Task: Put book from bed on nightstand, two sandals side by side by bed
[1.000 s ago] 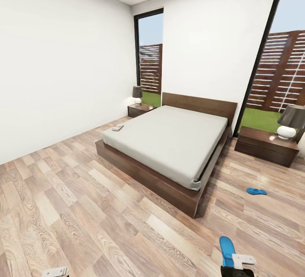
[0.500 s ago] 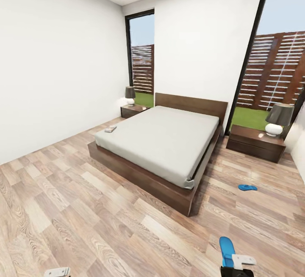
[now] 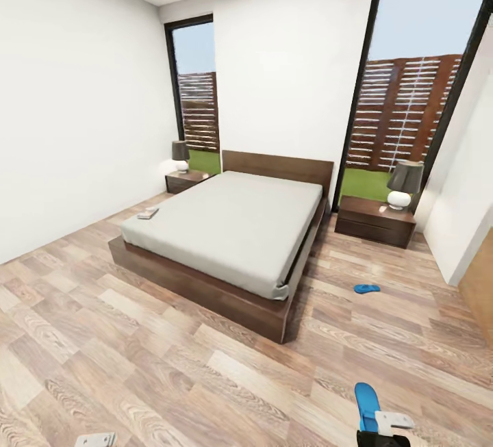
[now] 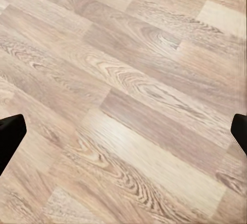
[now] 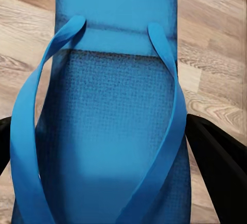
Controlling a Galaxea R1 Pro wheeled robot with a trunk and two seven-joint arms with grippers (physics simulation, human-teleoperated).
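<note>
Wood-plank floor [image 3: 137, 337] | right gripper [image 5: 123, 147] clamps flat blue sandal [image 5: 110, 131] | left gripper [image 4: 123, 131] jaws spread wide

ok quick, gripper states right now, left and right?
Left gripper: open, nothing between the fingers, bare floor below.
Right gripper: shut on one blue sandal, held above the floor.
</note>
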